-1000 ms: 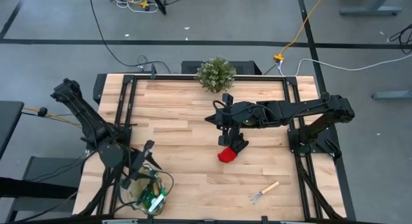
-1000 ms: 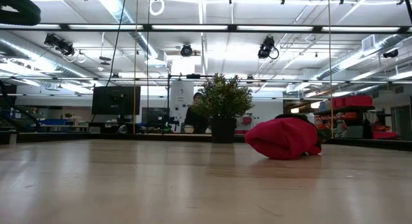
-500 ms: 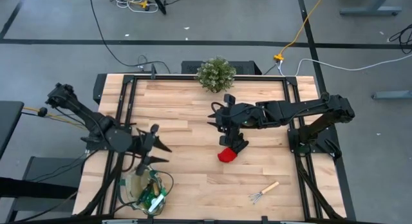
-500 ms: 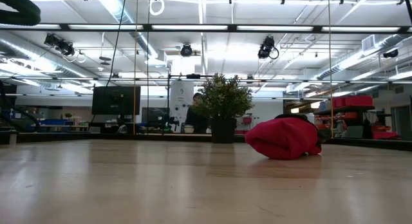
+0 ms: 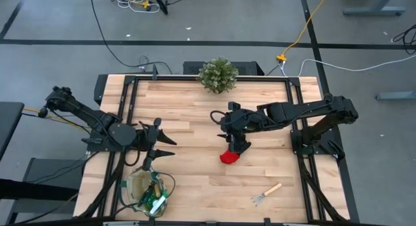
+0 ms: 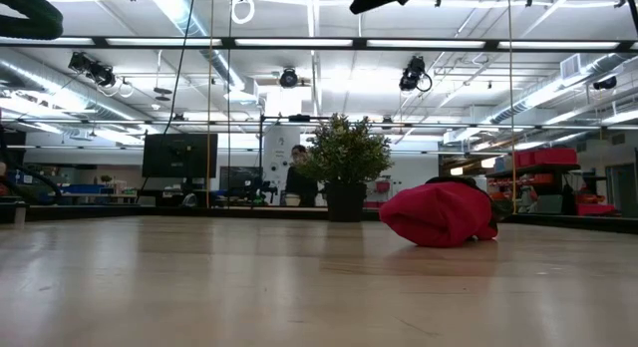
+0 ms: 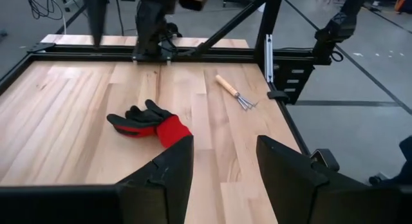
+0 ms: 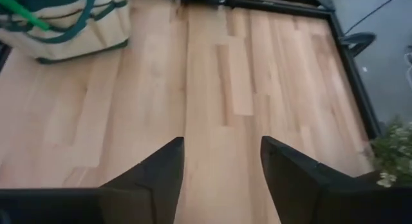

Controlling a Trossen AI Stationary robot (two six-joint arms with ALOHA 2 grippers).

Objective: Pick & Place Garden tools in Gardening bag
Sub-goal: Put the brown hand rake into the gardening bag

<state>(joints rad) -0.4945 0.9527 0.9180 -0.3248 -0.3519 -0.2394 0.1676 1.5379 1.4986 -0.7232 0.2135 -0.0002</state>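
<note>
High view: the left gripper [image 5: 162,143] is held open and empty above the gardening bag [image 5: 148,190]; the right gripper [image 5: 236,145] is spread empty over the glove [image 5: 228,157]; a rake [image 5: 267,193] lies on the wooden table [image 5: 195,102].

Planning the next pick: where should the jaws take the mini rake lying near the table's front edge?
Grip the mini rake mid-way along its wooden handle, coming straight down from above, jaws closing across the handle's width. It lies flat and alone on bare table, and the straight handle is easier to grip than the thin splayed tines.
</note>
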